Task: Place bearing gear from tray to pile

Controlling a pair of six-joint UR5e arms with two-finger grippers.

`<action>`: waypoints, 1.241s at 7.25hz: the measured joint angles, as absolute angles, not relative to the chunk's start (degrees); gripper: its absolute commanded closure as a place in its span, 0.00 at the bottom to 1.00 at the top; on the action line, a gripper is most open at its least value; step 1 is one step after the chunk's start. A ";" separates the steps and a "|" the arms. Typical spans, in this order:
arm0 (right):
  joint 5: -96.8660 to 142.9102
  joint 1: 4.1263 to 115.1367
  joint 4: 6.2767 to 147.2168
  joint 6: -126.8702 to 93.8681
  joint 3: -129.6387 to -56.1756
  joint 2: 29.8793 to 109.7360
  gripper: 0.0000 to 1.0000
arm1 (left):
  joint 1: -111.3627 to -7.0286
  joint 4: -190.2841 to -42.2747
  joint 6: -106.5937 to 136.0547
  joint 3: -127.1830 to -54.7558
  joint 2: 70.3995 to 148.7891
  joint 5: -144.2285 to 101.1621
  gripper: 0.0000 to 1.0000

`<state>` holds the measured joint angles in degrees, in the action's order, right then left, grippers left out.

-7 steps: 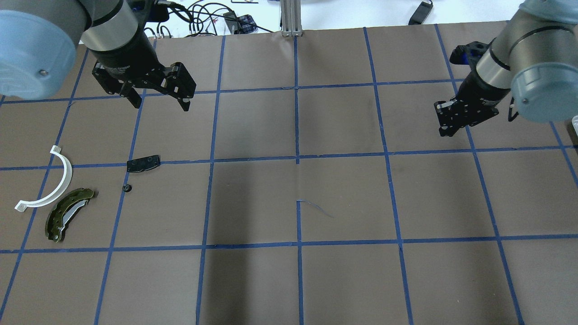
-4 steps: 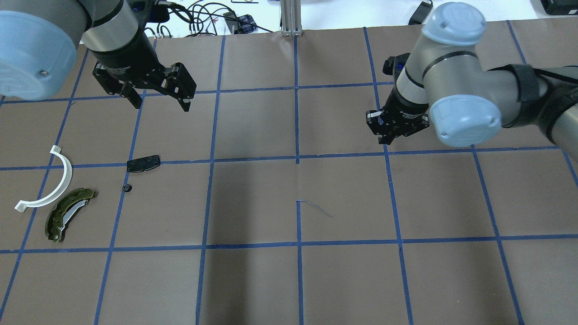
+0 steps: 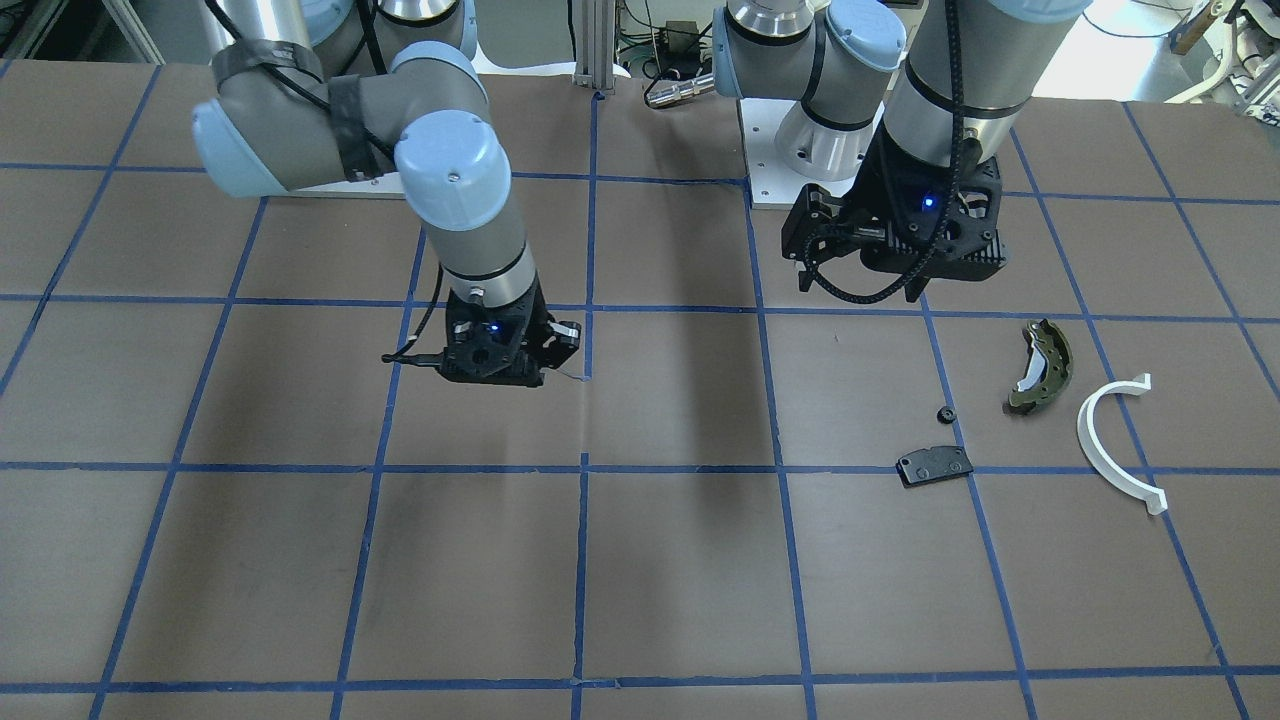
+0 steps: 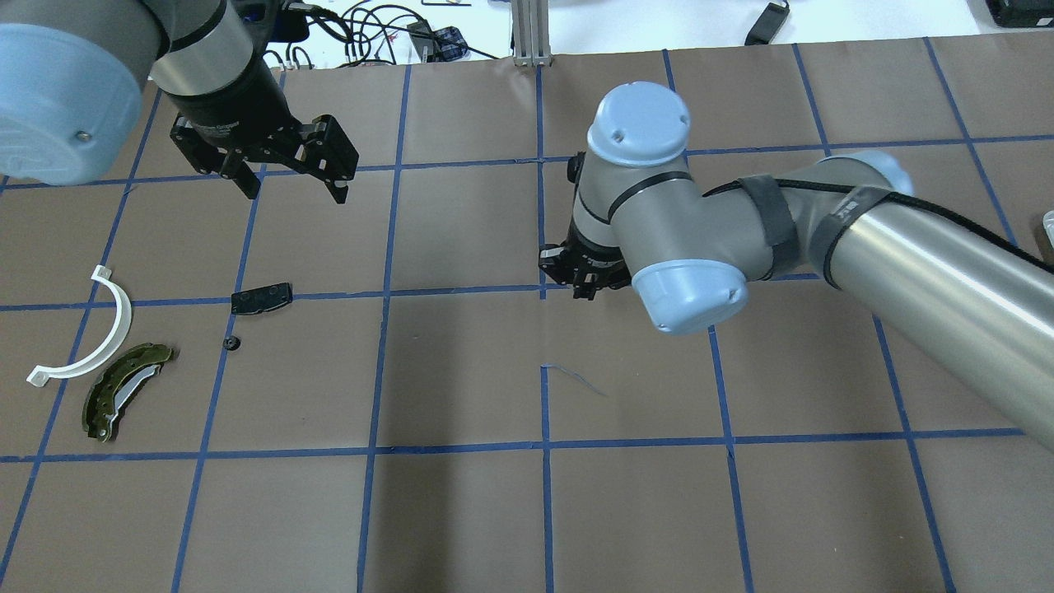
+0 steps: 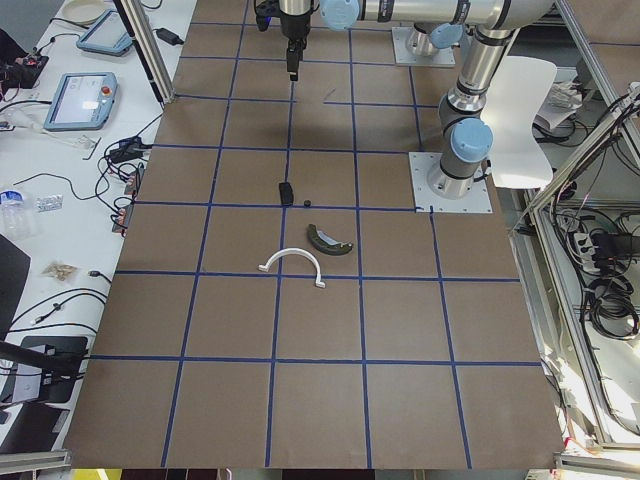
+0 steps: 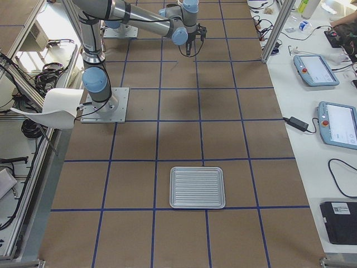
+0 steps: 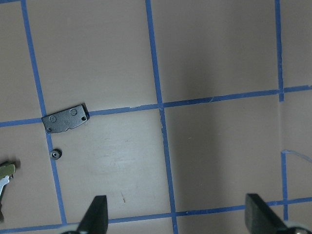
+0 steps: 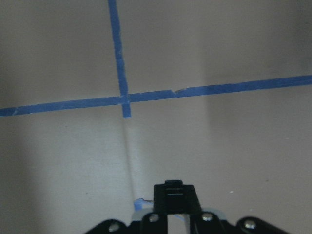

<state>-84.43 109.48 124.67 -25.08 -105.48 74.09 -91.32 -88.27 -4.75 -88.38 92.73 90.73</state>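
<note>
The pile lies at the table's left: an olive brake shoe (image 4: 123, 391), a white half-ring (image 4: 125, 317) and a flat black pad (image 4: 262, 297). A small black gear (image 4: 231, 343) lies on the table between the pad and the shoe; it also shows in the left wrist view (image 7: 56, 154). My left gripper (image 4: 293, 193) hangs open and empty above the table, behind the pile. My right gripper (image 4: 586, 290) is nearly shut and low over the table's centre. In the right wrist view (image 8: 174, 192) its tips stay slightly apart, and I cannot tell whether anything is pinched there. The ribbed metal tray (image 6: 197, 187) looks empty.
The table is brown paper with a blue tape grid. My right arm's forearm (image 4: 906, 247) stretches across the right half of the table. Cables and an aluminium post (image 4: 531, 33) stand at the far edge.
My right arm has swept from the table's right side to its centre, with its gripper nearly shut throughout. The left arm and the pile have not moved.
</note>
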 measured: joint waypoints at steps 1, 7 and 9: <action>-83.50 113.24 128.20 -27.76 -105.35 70.92 1.00 | -91.32 -88.30 -4.75 -88.40 92.71 90.71 0.00; -82.03 121.40 141.56 -32.64 -104.80 62.90 0.00 | -91.06 -88.35 -4.81 -88.45 92.66 90.70 0.00; -82.67 120.59 143.58 -32.10 -104.46 62.57 0.00 | -91.26 -88.27 -4.80 -89.13 93.06 90.70 0.00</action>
